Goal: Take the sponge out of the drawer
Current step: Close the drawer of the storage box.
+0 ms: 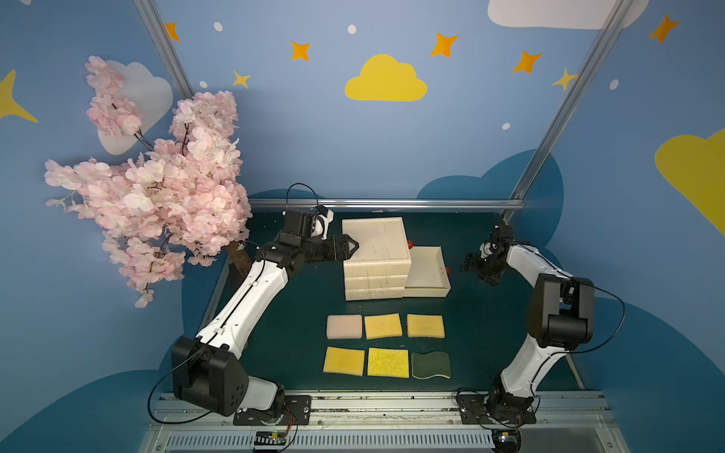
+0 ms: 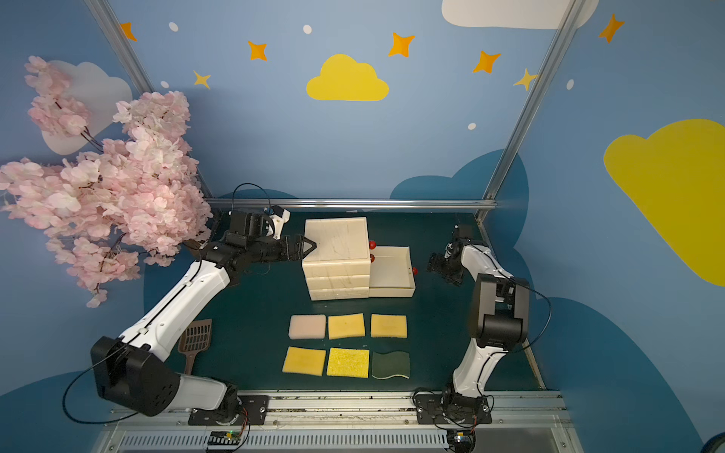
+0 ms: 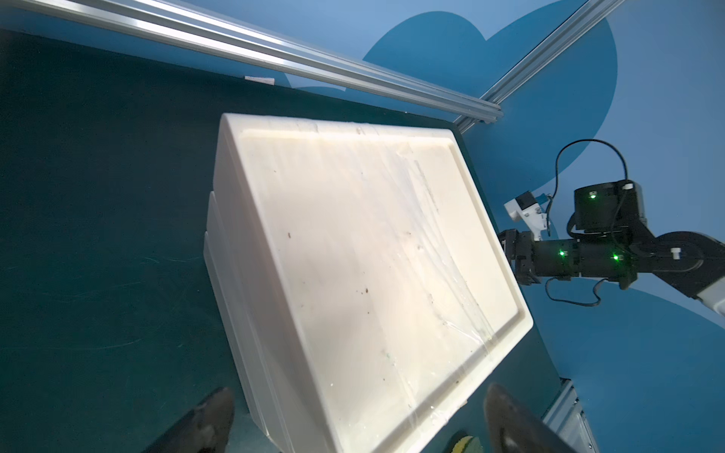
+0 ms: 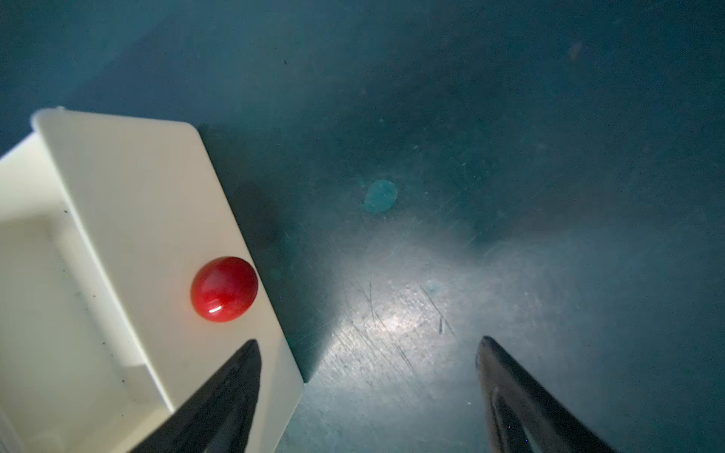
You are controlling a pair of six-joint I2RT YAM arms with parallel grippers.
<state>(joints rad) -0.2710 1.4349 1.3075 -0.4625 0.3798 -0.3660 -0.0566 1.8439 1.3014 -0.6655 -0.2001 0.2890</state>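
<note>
**Left arm** (image 1: 251, 298) and **right arm** (image 1: 521, 364): white link shells, black boxy joint housings, looping black cables. Black base plates (image 1: 296, 408), fixed with silver screws, sat on the aluminium rail (image 1: 376, 408). Green lights (image 3: 561, 253) dotted the right wrist. Right gripper (image 4: 368, 339): dark tapered fingers (image 4: 231, 392).

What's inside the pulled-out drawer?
Only the bare white floor of the drawer shows, with nothing lying on it. Its inner end, under the cabinet, is hidden.

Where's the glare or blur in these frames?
Right wrist view: dim, glare patch on the dark green tabletop, specular spot on the round red knob. Left wrist view: top of the cream plastic drawer cabinet looks washed out. Both top views: evenly lit.
</note>
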